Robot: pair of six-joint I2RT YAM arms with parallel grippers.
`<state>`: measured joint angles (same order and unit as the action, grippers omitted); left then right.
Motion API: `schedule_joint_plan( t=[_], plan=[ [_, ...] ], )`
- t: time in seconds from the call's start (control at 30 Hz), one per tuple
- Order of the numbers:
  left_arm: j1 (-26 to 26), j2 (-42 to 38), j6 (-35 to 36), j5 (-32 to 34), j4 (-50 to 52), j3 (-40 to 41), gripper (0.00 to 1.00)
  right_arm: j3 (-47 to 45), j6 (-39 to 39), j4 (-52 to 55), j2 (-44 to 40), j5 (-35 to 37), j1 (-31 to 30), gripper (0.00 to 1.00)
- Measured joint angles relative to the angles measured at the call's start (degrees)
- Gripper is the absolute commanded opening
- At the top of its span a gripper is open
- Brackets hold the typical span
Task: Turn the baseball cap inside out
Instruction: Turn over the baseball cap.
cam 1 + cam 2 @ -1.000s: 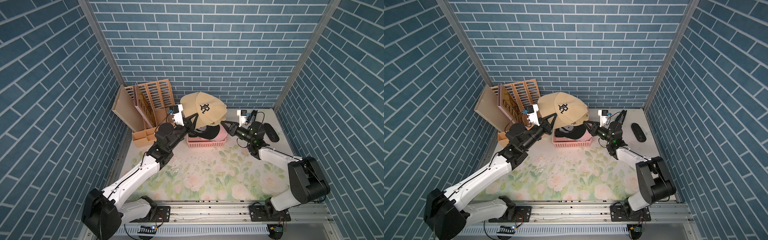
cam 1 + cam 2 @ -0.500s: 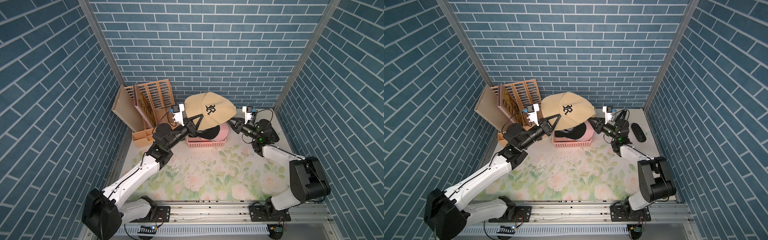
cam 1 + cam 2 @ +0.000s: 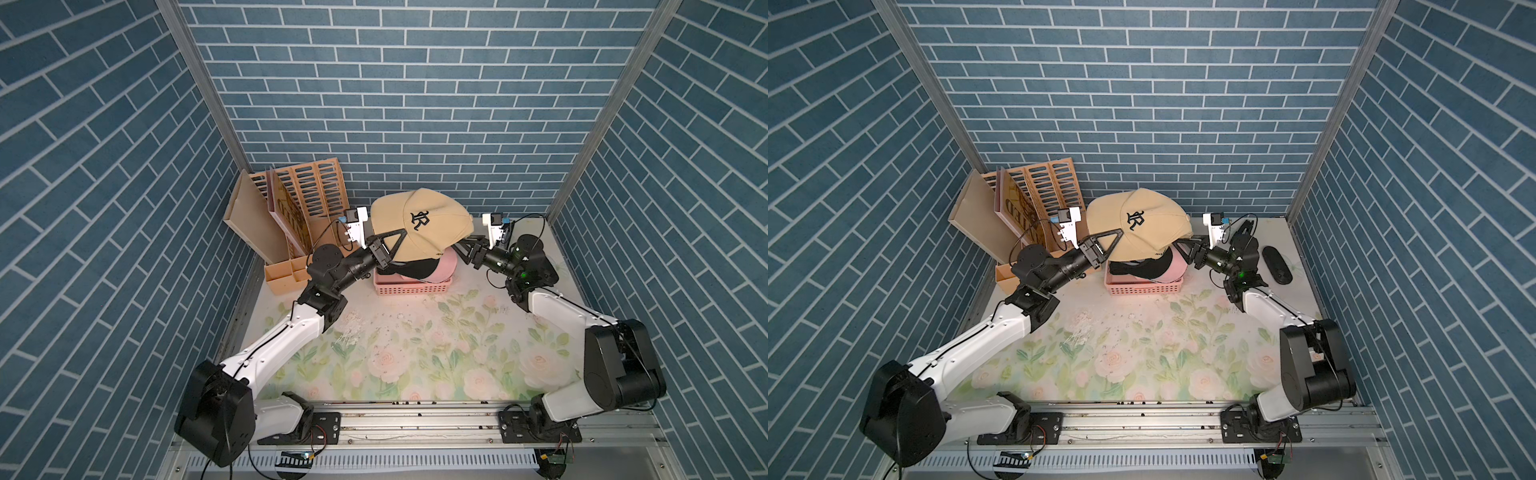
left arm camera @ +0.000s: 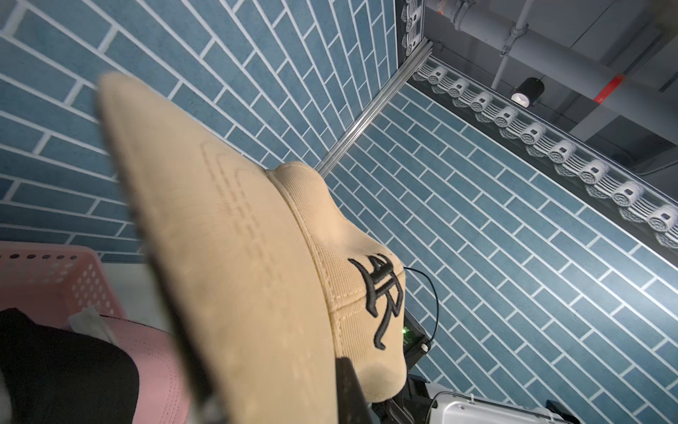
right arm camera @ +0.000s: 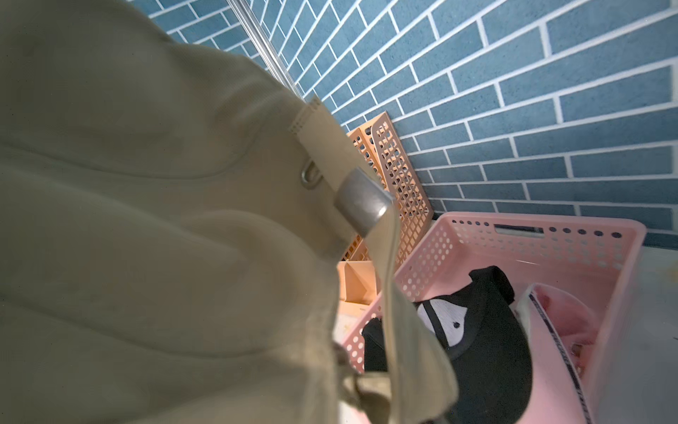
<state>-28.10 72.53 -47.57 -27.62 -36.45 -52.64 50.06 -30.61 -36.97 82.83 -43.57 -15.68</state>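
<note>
I see the left gripper (image 3: 398, 237) clamped on the brim of the tan baseball cap (image 3: 419, 220) | cap held in the air over the pink basket (image 3: 411, 287) near the back wall, crown out, logo showing | right gripper (image 3: 463, 246) at the cap's rear edge; I cannot tell whether it grips | black cap (image 3: 415, 269) lies in the basket

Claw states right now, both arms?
Left claw: closed, holding the tan cap by its brim.
Right claw: open, jaws spread at the cap's rear.
</note>
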Motion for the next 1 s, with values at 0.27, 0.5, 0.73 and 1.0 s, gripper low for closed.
schedule_joint_plan(
  t=[0.27, 0.5, 0.73, 1.0],
  plan=[
    [0.3, -1.0, 10.3, 7.2, 12.6, -4.0, 0.00, 0.1, 10.9, 22.8, -15.8, 13.0, 0.0, 0.78],
    [0.4, 0.0, 19.5, 9.9, 22.3, -6.6, 0.00, 2.8, 15.1, 32.4, -19.3, 17.0, 0.0, 0.80],
    [0.4, 0.8, 26.5, 9.3, 27.3, -9.5, 0.00, 6.8, 15.4, 31.8, -13.9, 14.3, 0.0, 0.81],
    [0.4, 0.8, 28.5, 6.5, 28.3, -9.5, 0.00, 6.4, 11.1, 23.1, -9.0, 8.8, -1.0, 0.82]
  ],
)
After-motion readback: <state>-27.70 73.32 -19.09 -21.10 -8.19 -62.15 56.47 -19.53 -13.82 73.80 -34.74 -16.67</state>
